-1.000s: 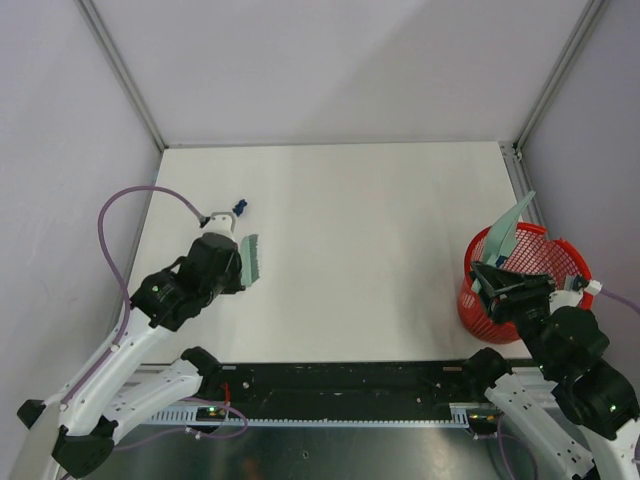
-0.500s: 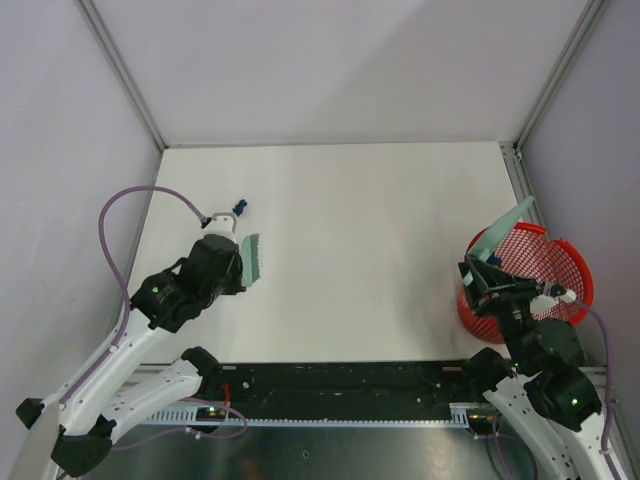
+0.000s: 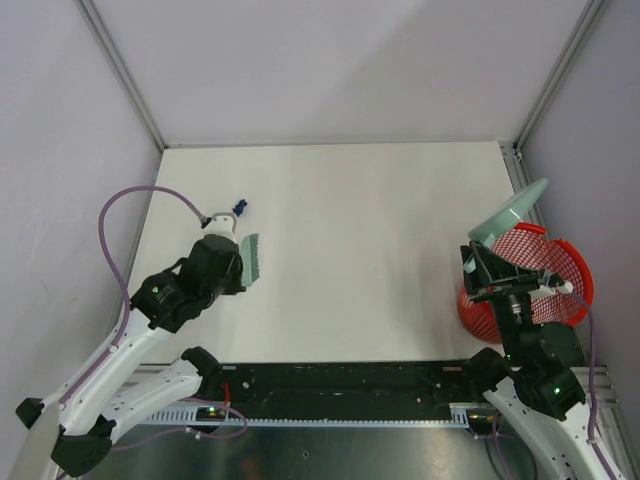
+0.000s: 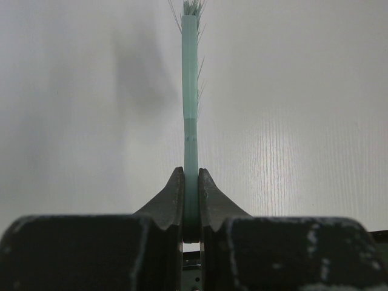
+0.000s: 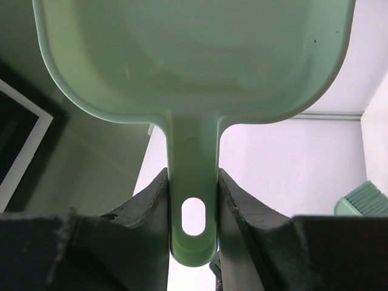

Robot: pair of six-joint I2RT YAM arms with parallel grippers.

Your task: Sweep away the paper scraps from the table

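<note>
Two grippers are loaded: the left gripper (image 4: 191, 176) is clamped tight on the thin handle of the pale green plastic brush (image 4: 190, 91), its head reaching out over the flat white table (image 3: 370, 230), apparently ready to sweep. Far right of the brush, the right gripper (image 5: 193, 182) pinches the pale green plastic dustpan (image 5: 194, 54) by its handle, tilted above the red mesh basket (image 3: 560, 255), presumably for tipping. Dark blue crumpled paper scraps (image 3: 239, 208) lie just beyond the brush, unswept.
</note>
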